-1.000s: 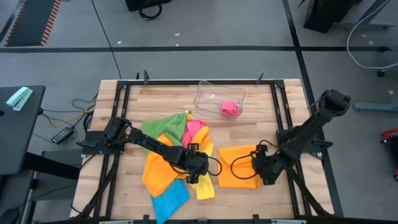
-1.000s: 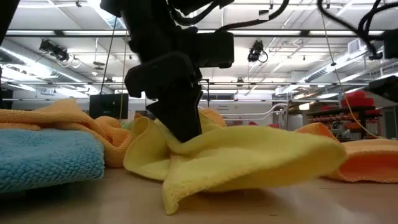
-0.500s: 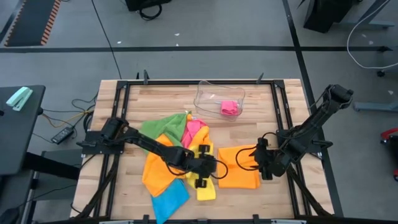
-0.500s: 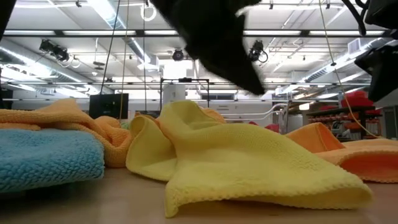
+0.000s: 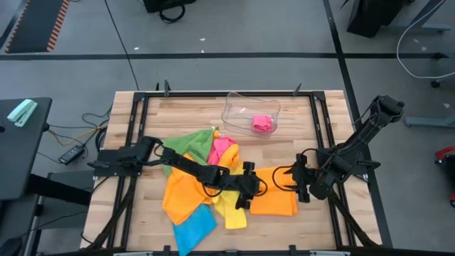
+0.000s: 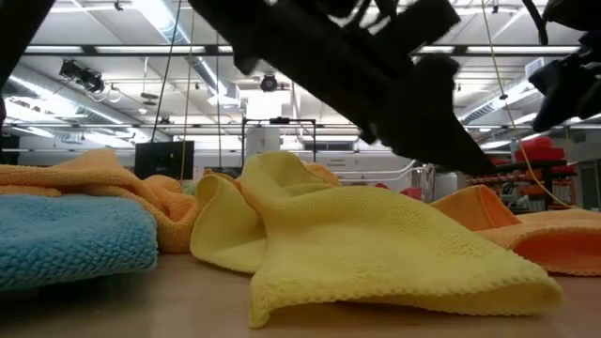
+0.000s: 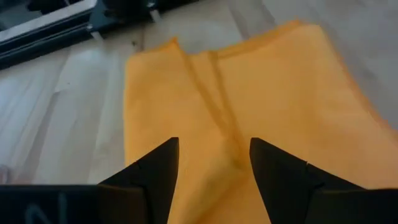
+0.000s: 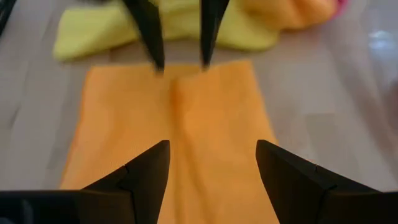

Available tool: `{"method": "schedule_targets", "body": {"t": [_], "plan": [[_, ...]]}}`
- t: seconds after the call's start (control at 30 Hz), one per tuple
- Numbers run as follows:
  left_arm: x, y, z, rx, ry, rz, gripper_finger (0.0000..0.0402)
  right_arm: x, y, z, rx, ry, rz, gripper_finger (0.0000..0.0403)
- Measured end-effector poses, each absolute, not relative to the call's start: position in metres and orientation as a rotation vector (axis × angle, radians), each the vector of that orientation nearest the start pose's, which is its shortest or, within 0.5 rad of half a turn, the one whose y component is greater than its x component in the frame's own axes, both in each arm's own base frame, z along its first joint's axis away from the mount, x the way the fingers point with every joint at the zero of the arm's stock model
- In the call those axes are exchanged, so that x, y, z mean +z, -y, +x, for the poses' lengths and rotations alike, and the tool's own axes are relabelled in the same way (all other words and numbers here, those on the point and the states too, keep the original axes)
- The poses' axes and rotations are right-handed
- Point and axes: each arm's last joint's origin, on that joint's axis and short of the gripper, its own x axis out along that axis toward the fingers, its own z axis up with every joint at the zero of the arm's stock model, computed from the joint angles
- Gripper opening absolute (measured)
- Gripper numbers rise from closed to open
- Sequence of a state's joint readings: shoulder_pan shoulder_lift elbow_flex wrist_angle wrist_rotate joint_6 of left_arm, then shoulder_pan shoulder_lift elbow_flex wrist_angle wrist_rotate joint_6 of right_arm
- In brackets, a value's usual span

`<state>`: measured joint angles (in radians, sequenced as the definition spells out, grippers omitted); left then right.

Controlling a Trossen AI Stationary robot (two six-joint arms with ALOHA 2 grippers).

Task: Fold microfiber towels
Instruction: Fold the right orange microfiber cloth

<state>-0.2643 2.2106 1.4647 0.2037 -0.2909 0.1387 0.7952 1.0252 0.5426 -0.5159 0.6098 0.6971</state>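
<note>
Wooden table (image 5: 185, 114), slatted top in a black frame; no brand, label or legible writing seen on any item. Left arm: reaches from the table's left edge across the cloth pile, stretched low and nearly flat, left gripper (image 5: 249, 195) over the inner edge of the flat orange towel (image 5: 274, 199); its own wrist view shows both dark fingers spread apart with only orange cloth (image 7: 249, 99) between and below them, nothing held. Right arm: comes in from the right edge, elbow raised, right gripper (image 5: 297, 186) at the opposite side of the same towel, facing the left one; jaws wide, empty, hovering above the cloth (image 8: 180, 130). The right wrist view alone shows the left gripper's two fingertips (image 8: 152, 31) pointing down at the towel's far edge, and a centre crease running along the cloth. Loose pile at table centre-left, from above: second orange towel (image 5: 181, 192), green towel (image 5: 186, 142), yellow towel (image 5: 231, 210), pink towel (image 5: 222, 149), blue towel (image 5: 193, 227) nearest the front edge. The low view alone shows the yellow towel (image 6: 376, 244) rumpled into a ridge, the blue one (image 6: 70, 239) folded flat beside it. Clear plastic tray (image 5: 238, 105) at the back edge, holding a small folded pink cloth (image 5: 263, 123).
</note>
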Motion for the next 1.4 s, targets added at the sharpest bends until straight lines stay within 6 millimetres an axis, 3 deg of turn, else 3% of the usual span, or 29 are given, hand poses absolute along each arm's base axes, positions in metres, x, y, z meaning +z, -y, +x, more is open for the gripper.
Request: {"method": "schedule_targets", "body": {"t": [0.1, 0.27, 0.7, 0.97, 1.2, 1.4], "plan": [[0.134, 0.111, 0.471, 0.016, -0.497, 0.238, 0.0201, 0.192, -0.114, 0.137, -0.154, -0.72, 0.025, 0.0248], [0.135, 0.113, 0.472, 0.013, -0.479, 0.229, 0.0197, 0.192, -0.114, 0.137, -0.176, -0.709, 0.028, 0.0248], [0.132, 0.109, 0.472, -0.117, -0.513, 0.273, 0.0191, 0.194, -0.115, 0.139, -0.18, -0.679, 0.045, 0.0248], [0.118, 0.109, 0.473, -0.176, -0.533, 0.284, 0.0179, 0.194, -0.115, 0.14, -0.189, -0.666, 0.039, 0.0248], [0.113, 0.107, 0.474, -0.149, -0.544, 0.292, 0.0129, 0.194, -0.115, 0.14, -0.187, -0.664, 0.038, 0.0248], [0.112, 0.105, 0.474, -0.13, -0.553, 0.269, 0.0037, 0.194, -0.115, 0.14, -0.186, -0.662, 0.04, 0.0248]]}}
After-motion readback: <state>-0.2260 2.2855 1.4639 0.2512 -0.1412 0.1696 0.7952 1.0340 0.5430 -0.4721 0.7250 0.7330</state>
